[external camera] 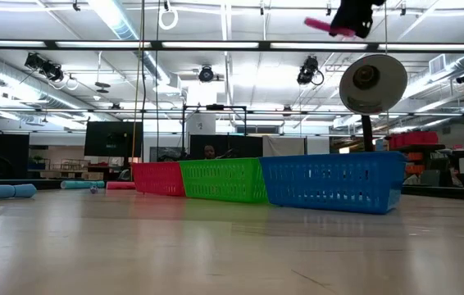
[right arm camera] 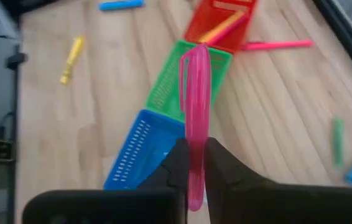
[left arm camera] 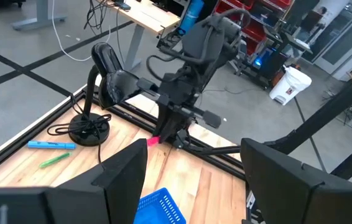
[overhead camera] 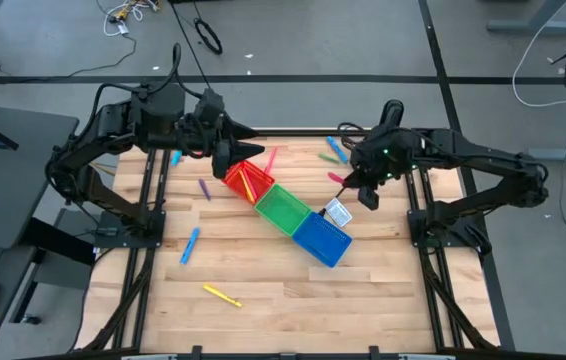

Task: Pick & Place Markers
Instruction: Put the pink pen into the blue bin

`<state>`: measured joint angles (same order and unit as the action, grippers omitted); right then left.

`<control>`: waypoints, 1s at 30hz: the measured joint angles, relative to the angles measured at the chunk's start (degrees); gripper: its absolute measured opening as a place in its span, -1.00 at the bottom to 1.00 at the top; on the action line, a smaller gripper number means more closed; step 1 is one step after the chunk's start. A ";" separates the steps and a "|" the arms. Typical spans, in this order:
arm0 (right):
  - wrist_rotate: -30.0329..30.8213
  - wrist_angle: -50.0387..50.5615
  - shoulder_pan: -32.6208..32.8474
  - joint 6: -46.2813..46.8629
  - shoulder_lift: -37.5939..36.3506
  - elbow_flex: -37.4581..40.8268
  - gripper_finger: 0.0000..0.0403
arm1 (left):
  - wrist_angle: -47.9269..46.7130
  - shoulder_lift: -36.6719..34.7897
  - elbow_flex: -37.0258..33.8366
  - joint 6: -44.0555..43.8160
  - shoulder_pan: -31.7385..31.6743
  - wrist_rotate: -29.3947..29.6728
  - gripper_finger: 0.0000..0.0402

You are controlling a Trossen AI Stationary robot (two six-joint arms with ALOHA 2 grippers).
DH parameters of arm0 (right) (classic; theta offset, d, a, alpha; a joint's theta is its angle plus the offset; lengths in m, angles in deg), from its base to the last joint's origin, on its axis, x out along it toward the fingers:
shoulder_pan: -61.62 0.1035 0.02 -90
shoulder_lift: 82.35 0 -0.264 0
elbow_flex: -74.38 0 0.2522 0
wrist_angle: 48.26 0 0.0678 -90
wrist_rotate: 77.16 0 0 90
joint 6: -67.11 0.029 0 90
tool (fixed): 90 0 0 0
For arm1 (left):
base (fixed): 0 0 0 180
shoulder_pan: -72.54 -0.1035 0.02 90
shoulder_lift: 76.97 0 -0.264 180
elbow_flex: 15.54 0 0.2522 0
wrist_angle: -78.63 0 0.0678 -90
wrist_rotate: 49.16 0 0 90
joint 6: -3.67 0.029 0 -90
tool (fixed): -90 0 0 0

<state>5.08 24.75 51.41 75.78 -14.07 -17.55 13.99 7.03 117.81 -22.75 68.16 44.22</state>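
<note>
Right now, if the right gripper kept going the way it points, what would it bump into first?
Probably the green bin. The right gripper, shut on a pink marker, points over the row of bins, and the marker's tip lines up with the green one. The blue bin sits nearer but off to the side. Depth is hard to judge.

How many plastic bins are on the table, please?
3, touching in a diagonal row mid-table: the red bin nearest the left gripper, the green bin in the middle, the blue bin at the other end. None seems hidden.

Robotics lab, ceiling strip lights (external camera: 117, 20), monitor (external camera: 113, 138), floor cables (overhead camera: 208, 38), aluminium-framed workbench (overhead camera: 263, 310)
</note>
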 joint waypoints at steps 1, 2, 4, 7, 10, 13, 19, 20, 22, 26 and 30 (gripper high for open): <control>-1.05 0.00 0.00 -0.98 0.10 -0.42 -0.91 | 0.00 0.00 0.00 -0.02 0.00 0.02 0.32; -2.10 -0.02 0.02 -2.18 0.12 -0.65 -0.91 | 0.00 0.00 0.00 0.00 0.00 0.02 0.32; -2.97 0.04 0.49 -4.79 0.12 -0.81 -0.91 | 0.00 0.00 0.00 -0.02 0.00 0.03 0.32; -3.42 0.03 1.17 -8.90 0.15 -0.81 -0.91 | 0.02 0.00 0.00 -0.02 0.00 1.16 0.32; -3.79 -0.05 2.07 -14.87 0.52 -0.83 -0.91 | 0.02 0.00 0.00 -0.04 0.00 3.19 0.32; -3.68 -0.23 3.09 -22.77 1.33 -0.83 -0.91 | 0.02 0.00 0.00 -0.07 0.00 4.44 0.32; -3.68 -0.42 4.61 -38.77 4.72 -0.83 -0.91 | 0.02 0.02 0.00 -1.72 0.00 4.53 0.32; -3.67 -0.43 4.78 -41.65 5.24 -0.83 -0.91 | 0.02 0.02 0.00 -1.80 0.00 4.53 0.32; -3.66 -0.42 5.20 -48.57 6.30 -0.83 -0.91 | 0.00 0.02 0.00 -1.88 0.00 4.53 0.32; -3.66 -0.69 5.86 -64.26 7.69 -0.83 -0.91 | -0.02 0.04 0.00 -1.90 0.00 4.53 0.32; -3.68 -1.49 6.02 -73.41 9.20 -0.83 -0.91 | -0.08 0.04 0.00 -1.84 0.00 4.53 0.32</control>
<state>1.40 23.26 57.43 2.36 -4.87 -18.38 13.92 7.08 117.81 -24.58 68.16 48.74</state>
